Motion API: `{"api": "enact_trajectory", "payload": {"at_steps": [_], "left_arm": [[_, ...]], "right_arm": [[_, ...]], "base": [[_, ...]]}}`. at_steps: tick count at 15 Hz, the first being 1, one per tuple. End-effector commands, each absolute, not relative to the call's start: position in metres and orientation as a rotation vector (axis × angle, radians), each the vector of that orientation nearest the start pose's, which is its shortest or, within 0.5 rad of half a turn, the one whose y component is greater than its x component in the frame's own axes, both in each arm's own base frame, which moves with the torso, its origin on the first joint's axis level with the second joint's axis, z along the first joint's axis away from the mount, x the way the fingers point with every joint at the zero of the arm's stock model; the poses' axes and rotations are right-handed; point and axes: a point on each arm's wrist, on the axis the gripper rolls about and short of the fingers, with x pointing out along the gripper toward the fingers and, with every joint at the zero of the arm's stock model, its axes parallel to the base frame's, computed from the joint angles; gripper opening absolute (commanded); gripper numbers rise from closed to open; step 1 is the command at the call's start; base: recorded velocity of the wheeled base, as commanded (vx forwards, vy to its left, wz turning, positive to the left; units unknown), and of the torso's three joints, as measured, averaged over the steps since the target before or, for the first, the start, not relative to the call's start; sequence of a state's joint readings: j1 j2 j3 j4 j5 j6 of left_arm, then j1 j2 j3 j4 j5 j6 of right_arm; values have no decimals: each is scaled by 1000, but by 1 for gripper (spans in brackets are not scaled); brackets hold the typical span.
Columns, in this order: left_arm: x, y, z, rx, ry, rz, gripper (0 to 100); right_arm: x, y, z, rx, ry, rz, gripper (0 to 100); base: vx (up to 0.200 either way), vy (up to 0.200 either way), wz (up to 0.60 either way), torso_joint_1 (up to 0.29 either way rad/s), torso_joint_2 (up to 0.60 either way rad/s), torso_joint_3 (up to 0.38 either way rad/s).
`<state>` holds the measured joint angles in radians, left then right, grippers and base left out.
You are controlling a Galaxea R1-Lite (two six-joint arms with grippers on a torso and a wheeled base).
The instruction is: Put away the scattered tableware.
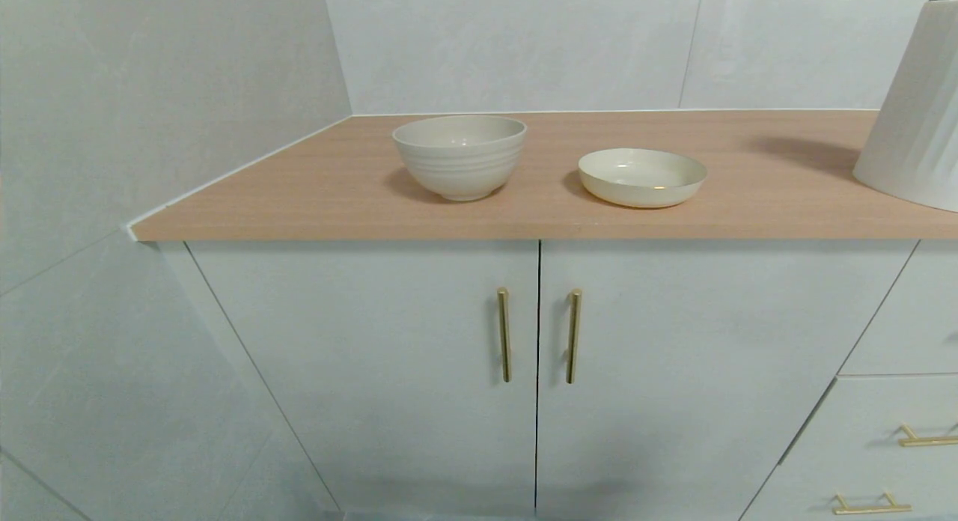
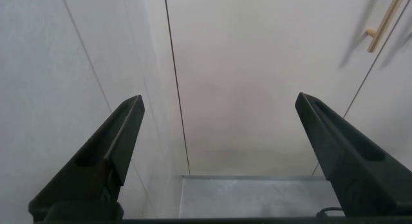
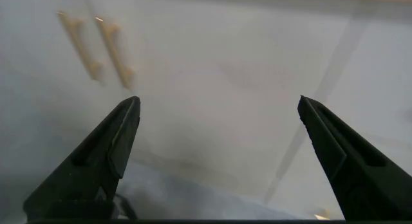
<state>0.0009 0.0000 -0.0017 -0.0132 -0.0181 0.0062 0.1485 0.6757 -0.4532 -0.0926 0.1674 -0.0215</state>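
Tableware is sitting out on the light wooden desk (image 1: 299, 199), so I am judging the task as not yet begun. I am taking the deep cream bowl with ribbed sides (image 1: 459, 156) as my landmark; it is standing upright on the desk top. A shallow cream dish (image 1: 642, 177) is lying to the right of the bowl, near it but not touching, and both are looking empty to me. Well to the right of the bowl, a white pleated lampshade (image 1: 917, 109) is resting on the same surface.

Below the bowl, the white double-door cabinet (image 1: 359, 371) is standing shut, with its two brass bar handles (image 1: 504, 334) hanging side by side below the bowl and slightly to its right. Far below and to the right of the bowl, white drawers with brass pulls (image 1: 898, 446) are also sitting closed.

I am seeing the left hand (image 2: 219, 97) spread wide with nothing between its fingers, hanging low before the cabinet front, well below the bowl. The right hand (image 3: 217, 98) is gaping just as wide and gripping nothing, and it is facing the cabinet doors near the handles, also well below the bowl.

Everything is remaining, by my reckoning: a storage place probably needs opening, then the bowl and the dish each need lifting off the desk and setting inside.
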Motion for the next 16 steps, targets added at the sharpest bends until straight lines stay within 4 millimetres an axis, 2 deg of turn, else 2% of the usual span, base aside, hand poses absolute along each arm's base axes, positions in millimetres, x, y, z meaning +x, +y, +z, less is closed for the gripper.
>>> {"api": "enact_trajectory", "payload": {"at_steps": [1,2,3,5,6,8,9,13,16], "left_arm": [[-23,0,77,6,-15,-17,100],[-23,0,77,6,-15,-17,100],[-23,0,77,6,-15,-17,100],[-23,0,77,6,-15,-17,100],[-23,0,77,6,-15,-17,100],[-23,0,77,6,-15,-17,100],[-23,0,77,6,-15,-17,100],[-23,0,77,6,-15,-17,100],[-23,0,77,6,-15,-17,100]], "right_arm": [[151,65,215,-43,287,491,100],[168,82,211,-59,304,505,100],[190,114,207,-53,320,588,100],[206,150,207,62,358,659,100],[214,161,203,86,387,681,100],[227,171,197,89,416,726,100],[240,182,190,88,442,748,100],[253,193,172,113,506,737,100],[264,202,160,119,492,739,100]], "base": [[0,0,0,0,0,0],[0,0,0,0,0,0],[0,0,0,0,0,0],[0,0,0,0,0,0],[0,0,0,0,0,0],[0,0,0,0,0,0],[0,0,0,0,0,0],[0,0,0,0,0,0],[0,0,0,0,0,0]]}}
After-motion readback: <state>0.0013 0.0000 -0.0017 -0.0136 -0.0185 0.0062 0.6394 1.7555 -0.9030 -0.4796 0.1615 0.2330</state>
